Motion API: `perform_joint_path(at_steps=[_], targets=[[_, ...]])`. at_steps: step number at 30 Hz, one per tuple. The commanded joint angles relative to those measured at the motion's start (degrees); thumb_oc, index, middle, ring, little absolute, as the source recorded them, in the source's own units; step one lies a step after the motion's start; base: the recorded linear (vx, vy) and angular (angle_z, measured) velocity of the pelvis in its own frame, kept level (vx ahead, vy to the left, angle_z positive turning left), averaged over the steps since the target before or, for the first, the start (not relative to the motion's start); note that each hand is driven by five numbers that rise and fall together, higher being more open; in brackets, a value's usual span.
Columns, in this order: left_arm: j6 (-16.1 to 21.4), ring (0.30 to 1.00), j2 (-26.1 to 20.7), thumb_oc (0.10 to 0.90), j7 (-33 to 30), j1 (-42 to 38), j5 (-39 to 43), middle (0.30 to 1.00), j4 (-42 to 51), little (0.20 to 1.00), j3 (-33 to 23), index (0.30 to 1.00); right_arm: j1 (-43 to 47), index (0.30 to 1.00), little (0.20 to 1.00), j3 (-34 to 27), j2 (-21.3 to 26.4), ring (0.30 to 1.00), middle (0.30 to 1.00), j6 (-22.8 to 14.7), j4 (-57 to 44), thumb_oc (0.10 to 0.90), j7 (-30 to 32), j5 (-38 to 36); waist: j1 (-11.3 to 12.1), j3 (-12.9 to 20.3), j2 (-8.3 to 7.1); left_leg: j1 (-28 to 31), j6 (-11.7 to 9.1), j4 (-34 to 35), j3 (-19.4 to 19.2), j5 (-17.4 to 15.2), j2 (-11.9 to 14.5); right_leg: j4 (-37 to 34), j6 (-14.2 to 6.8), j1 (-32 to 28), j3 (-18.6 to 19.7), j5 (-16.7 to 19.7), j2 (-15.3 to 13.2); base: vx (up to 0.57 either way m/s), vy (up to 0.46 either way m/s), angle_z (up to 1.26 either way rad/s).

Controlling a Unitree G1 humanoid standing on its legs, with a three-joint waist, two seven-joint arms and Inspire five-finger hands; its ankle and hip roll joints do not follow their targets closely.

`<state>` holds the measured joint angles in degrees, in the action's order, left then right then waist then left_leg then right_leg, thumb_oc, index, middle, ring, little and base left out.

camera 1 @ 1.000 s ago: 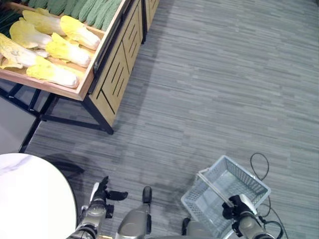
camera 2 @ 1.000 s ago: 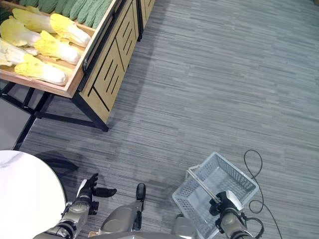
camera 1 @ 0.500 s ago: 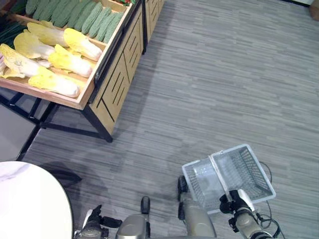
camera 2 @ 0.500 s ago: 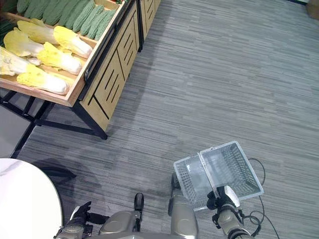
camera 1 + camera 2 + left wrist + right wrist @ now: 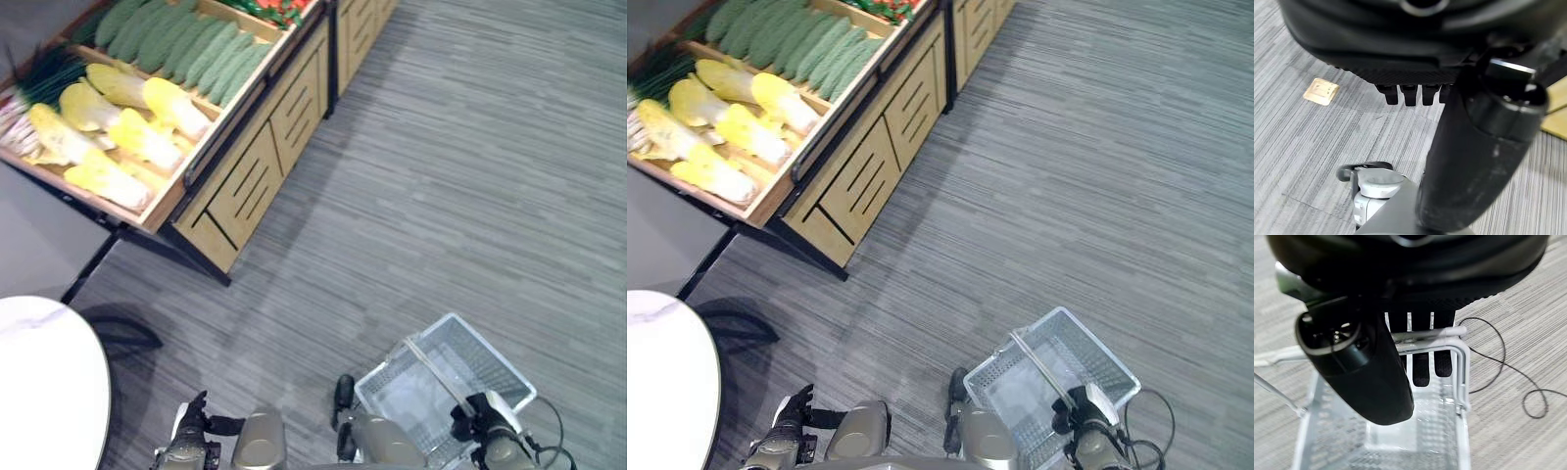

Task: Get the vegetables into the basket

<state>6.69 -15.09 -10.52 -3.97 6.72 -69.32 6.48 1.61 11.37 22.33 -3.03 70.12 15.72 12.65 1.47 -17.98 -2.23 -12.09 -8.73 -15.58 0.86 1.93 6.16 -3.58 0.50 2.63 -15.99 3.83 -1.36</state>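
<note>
An empty pale plastic basket hangs low at my right side, just above the grey floor. My right hand is shut on its handle, with the fingers curled over the bar. Far off at the upper left, a wooden display stand holds the vegetables: yellow cabbages in front and a row of green bumpy gourds behind them. My left hand hangs low at my left side, open and holding nothing; in its wrist view the thumb stands out over bare floor.
A white round table fills the lower left corner. Red produce and green stalks lie at the stand's ends. Grey carpet floor stretches between me and the stand. A small brass plate is set in the floor.
The camera has turned, so more of the stand now shows. The basket has swung and turned in my right hand. My left hand stays low at my side.
</note>
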Motion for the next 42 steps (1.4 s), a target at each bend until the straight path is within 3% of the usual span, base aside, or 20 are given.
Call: perform_joint_path(at_steps=[1,2,3,7,11,14,16,18,23,28,30,33,35,37,42], targets=[[-0.5,1.000,1.0,0.900,-0.9,1.9,-1.9,1.000,-1.3,1.000,1.5,1.000,-1.5,0.300,0.300,-1.0,4.7,0.300,0.300,-0.4,-3.0,0.400,2.8,0.3,-0.3,0.6,1.83,0.5,2.9,14.0,-3.4,5.8,1.0,6.6,-6.1,-2.6,6.7,-4.9,-5.1,0.47,0.340,0.48],[-0.7,1.000,0.8,0.900,-0.9,2.0,-2.4,1.000,-2.0,1.000,1.4,1.000,-1.3,0.300,0.300,-0.8,4.1,0.300,0.300,-0.2,-2.4,0.400,2.6,0.3,0.5,1.0,1.62,0.4,2.5,14.8,-4.8,7.1,1.7,5.7,-6.5,-5.0,7.6,-5.4,-5.5,0.64,0.564,-0.41],[-0.8,1.000,0.5,0.900,-1.0,2.0,-2.5,1.000,-2.5,1.000,0.9,1.000,-1.7,0.300,0.300,-0.7,3.0,0.300,0.300,0.2,-1.9,0.400,2.3,1.0,0.7,2.2,1.15,2.5,3.7,15.9,-5.7,5.4,0.8,5.7,-7.8,-6.5,8.2,-5.7,-7.1,0.47,0.480,-0.70],[-0.7,1.000,0.1,0.900,-0.7,1.9,-2.9,1.000,-2.3,1.000,1.1,1.000,-1.5,0.300,0.300,-0.6,2.1,0.300,0.300,0.6,-1.7,0.400,1.9,1.2,0.9,2.8,-0.23,3.3,5.3,14.1,-7.1,2.8,-0.8,6.6,-9.2,-6.5,9.4,-4.4,-9.5,0.18,0.248,-0.38],[-0.9,1.000,-1.5,0.900,-0.8,1.1,-2.6,1.000,-1.4,1.000,0.1,1.000,0.5,0.300,0.300,1.1,0.4,0.300,0.300,0.9,-2.3,0.400,1.6,2.0,2.3,2.6,-2.62,3.4,8.3,10.9,-8.2,-1.5,-3.5,11.1,-11.5,-4.1,11.6,2.1,-12.2,0.15,0.294,-0.38],[-0.9,1.000,-1.8,0.900,-0.5,1.2,-2.5,1.000,-0.7,1.000,0.2,1.000,1.1,0.300,0.300,1.5,0.3,0.300,0.300,1.0,-2.8,0.400,1.4,2.4,2.6,2.5,-2.67,4.2,9.4,11.4,-8.3,-2.3,-4.2,14.8,-11.7,-2.5,11.3,4.3,-12.8,0.08,0.188,0.12],[-1.1,1.000,-2.1,0.900,-0.4,1.2,-2.6,1.000,-0.4,1.000,0.1,1.000,1.5,0.300,0.300,1.7,-0.2,0.300,0.300,1.1,-2.5,0.400,1.4,2.3,2.7,2.1,-1.87,6.3,10.5,12.9,-7.8,-2.5,-4.8,21.5,-11.6,-0.4,10.8,5.9,-12.4,0.17,0.238,0.08],[-1.3,1.000,-2.6,0.900,-0.4,1.1,-2.5,1.000,-1.1,1.000,-0.3,1.000,1.3,0.300,0.300,2.0,-0.5,0.300,0.300,1.1,-3.1,0.400,1.2,2.1,1.8,1.9,-1.45,8.7,10.8,14.8,-6.5,-2.7,-5.2,23.1,-10.6,2.9,12.2,6.0,-10.1,0.22,0.143,0.19],[-1.2,1.000,-2.8,0.900,-0.5,0.6,-2.3,1.000,-2.5,1.000,-0.6,1.000,2.4,0.300,0.300,2.3,-0.4,0.300,0.300,0.8,-3.0,0.400,1.4,1.7,0.1,0.4,-1.14,12.1,10.3,15.0,-3.1,-4.9,-5.7,14.9,-10.2,8.1,13.2,4.4,-8.3,0.20,-0.040,0.35],[-1.0,1.000,-2.5,0.900,-0.3,0.4,-1.9,1.000,-3.9,1.000,-1.4,1.000,2.5,0.300,0.300,2.5,-0.1,0.300,0.300,0.8,-4.2,0.400,1.1,2.2,-2.2,-0.2,-1.82,15.8,8.8,13.7,2.0,-8.2,-6.0,6.2,-12.1,11.9,18.1,8.3,-8.2,0.27,-0.145,0.69],[-1.0,1.000,-2.5,0.900,-0.4,0.5,-2.0,1.000,-4.5,1.000,-1.6,1.000,2.4,0.300,0.300,2.6,0.0,0.300,0.300,0.8,-4.4,0.400,0.9,2.4,-2.3,-0.1,-2.00,16.6,8.4,13.7,2.9,-8.7,-5.8,5.6,-12.3,12.1,18.1,8.7,-8.1,0.21,-0.157,0.71],[-1.4,1.000,-2.2,0.900,-0.5,1.3,-1.8,1.000,-5.5,1.000,-2.5,1.000,2.1,0.300,0.300,2.9,0.2,0.300,0.300,0.7,-4.7,0.400,0.5,3.0,-2.0,0.9,-2.53,18.3,7.2,14.0,4.6,-9.5,-4.7,6.0,-11.7,10.6,16.5,7.7,-8.0,0.22,-0.233,0.84],[-1.5,1.000,-1.8,0.900,-0.8,1.8,-1.1,1.000,-5.7,1.000,-3.3,1.000,2.3,0.300,0.300,3.6,0.7,0.300,0.300,0.7,-5.3,0.400,0.1,3.6,-1.4,1.8,-2.31,19.2,6.1,14.0,5.2,-9.1,-2.6,6.8,-11.0,9.8,14.2,6.6,-7.4,0.22,-0.313,0.36],[-1.7,1.000,-1.5,0.900,-0.9,2.1,-0.2,1.000,-6.1,1.000,-3.8,1.000,2.4,0.300,0.300,3.9,1.5,0.300,0.300,0.2,-5.9,0.400,0.4,3.6,-1.1,2.7,-1.55,19.1,4.3,13.2,7.2,-6.9,0.4,8.9,-9.2,9.0,11.6,3.6,-5.7,0.23,-0.387,0.52],[-1.7,1.000,-0.7,0.900,-0.7,1.9,-0.6,1.000,-5.4,1.000,-2.3,1.000,2.2,0.300,0.300,4.0,3.4,0.300,0.300,-0.5,-7.0,0.400,0.9,3.3,-1.6,2.7,-0.73,16.6,2.8,9.3,7.8,-3.5,2.3,10.4,-7.3,7.7,8.7,0.4,-5.0,0.12,-0.267,0.54]])
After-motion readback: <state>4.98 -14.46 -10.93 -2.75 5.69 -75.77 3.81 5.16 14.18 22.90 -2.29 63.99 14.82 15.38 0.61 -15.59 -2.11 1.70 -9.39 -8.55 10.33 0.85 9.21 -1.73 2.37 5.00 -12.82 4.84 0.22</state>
